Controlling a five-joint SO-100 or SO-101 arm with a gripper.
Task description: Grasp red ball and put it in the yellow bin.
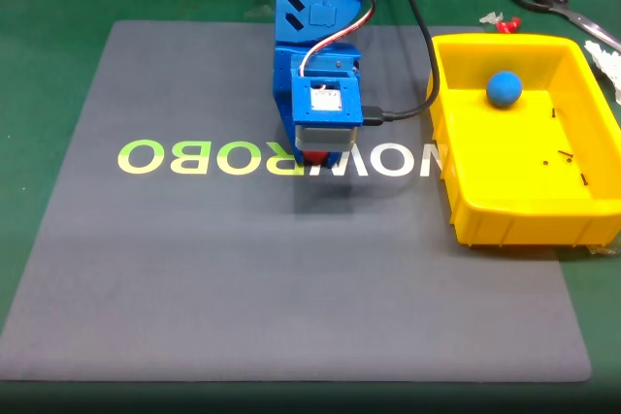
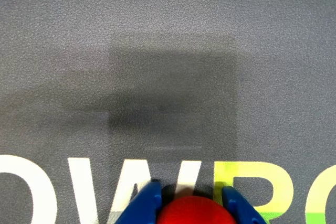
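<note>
Fixed view: The blue arm (image 1: pixel 318 7) reaches down from the top edge onto the grey mat (image 1: pixel 194 288), over the printed lettering (image 1: pixel 175 157). The gripper (image 1: pixel 320 155) points at the mat, directly above the letters. A sliver of the red ball (image 1: pixel 316 155) shows under the wrist housing, at the fingertips. A black cable (image 1: pixel 412 36) runs from the wrist toward the top of the picture. The yellow bin (image 1: pixel 505 215) stands to the right of the arm, partly on the mat's right edge. A blue ball (image 1: pixel 504 88) lies inside the bin, near its far wall. Behind the bin, a small red-and-white clip (image 1: pixel 502 21) and a pair of scissors (image 1: pixel 553 2) lie on the green table (image 1: pixel 58 7).

Wrist view: The gripper (image 2: pixel 191 203) enters from the bottom edge. Its two blue fingertips (image 2: pixel 146 205) stand on either side of the red ball (image 2: pixel 191 212), each touching it, so the jaws are clamped on the ball. The ball sits over the white and yellow-green lettering (image 2: pixel 73 187) on the mat (image 2: pixel 168 51). A square shadow (image 2: pixel 173 87) lies on the mat ahead of the fingertips.
</note>
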